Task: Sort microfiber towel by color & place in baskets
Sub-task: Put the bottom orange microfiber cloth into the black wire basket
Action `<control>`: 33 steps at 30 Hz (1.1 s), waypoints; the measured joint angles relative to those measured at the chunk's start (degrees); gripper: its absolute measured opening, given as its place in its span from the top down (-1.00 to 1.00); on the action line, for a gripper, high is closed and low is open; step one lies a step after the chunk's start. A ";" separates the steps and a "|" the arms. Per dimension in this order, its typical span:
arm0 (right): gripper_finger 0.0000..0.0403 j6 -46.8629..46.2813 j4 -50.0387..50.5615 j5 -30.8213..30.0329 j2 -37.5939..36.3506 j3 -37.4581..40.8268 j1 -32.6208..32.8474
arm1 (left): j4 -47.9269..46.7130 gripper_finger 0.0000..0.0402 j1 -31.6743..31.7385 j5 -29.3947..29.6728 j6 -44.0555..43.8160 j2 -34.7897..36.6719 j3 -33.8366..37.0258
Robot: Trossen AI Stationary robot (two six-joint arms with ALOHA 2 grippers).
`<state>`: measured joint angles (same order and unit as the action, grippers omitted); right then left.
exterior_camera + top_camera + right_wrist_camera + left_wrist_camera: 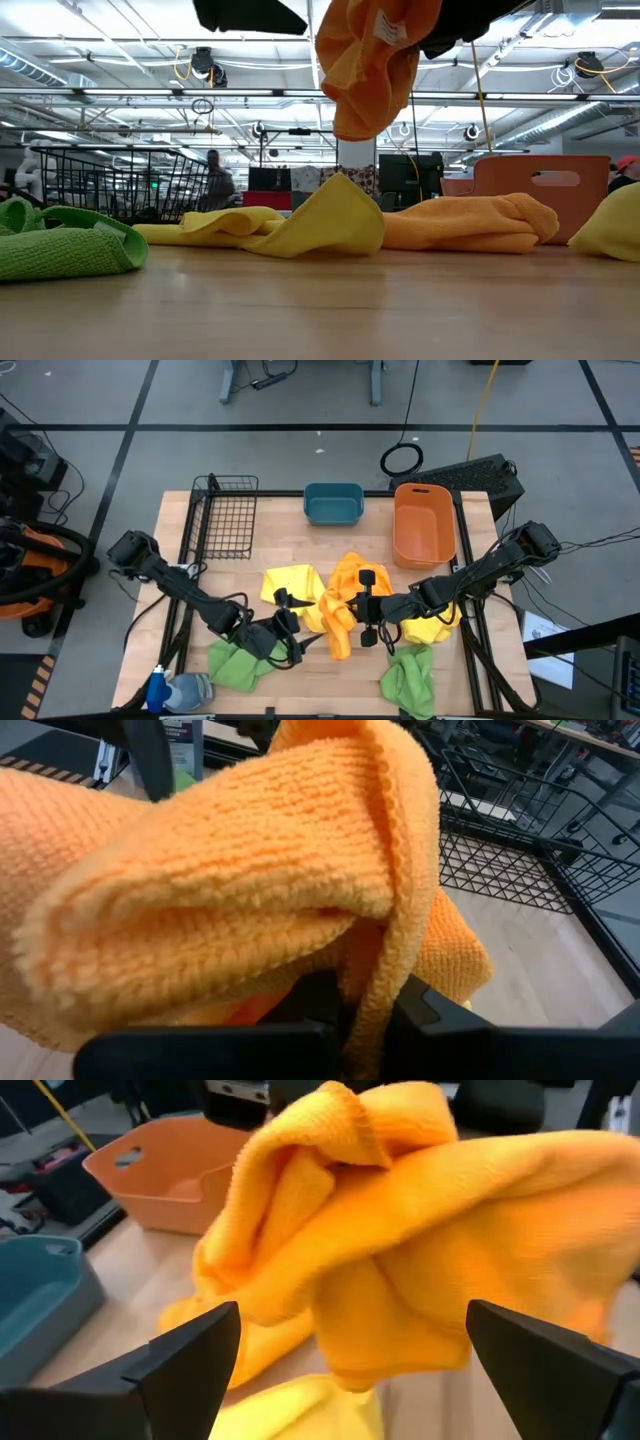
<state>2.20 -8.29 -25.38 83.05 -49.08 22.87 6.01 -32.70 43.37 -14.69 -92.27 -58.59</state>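
An orange towel hangs bunched from my right gripper, which is shut on it at mid-table. In the low view the orange towel hangs clear above the other cloths. My left gripper is open just left of it. In the left wrist view its fingers stand on either side of the hanging towel, apart from it. A second orange towel lies on the table. At the far edge stand the black wire basket, the teal tub and the orange bin. My right gripper pinches a folded edge of the orange towel between its two fingers, several layers together. It comes in level from the table's right side. The towel is lifted clear of the table and droops in a bunch beyond and below the fingers.
Yellow towels lie at mid-table and under my right arm. Green towels lie near the front edge, on the left and on the right. A blue and grey object sits at the near left corner.
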 joint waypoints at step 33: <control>0.89 0.14 -0.28 -0.05 0.00 0.00 -0.07 | 31.01 -0.94 5.73 -11.49 13.16 -1.11 9.53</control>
<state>2.34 -8.57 -25.43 83.05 -49.08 22.81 37.02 -26.98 31.88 -1.53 -93.38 -49.06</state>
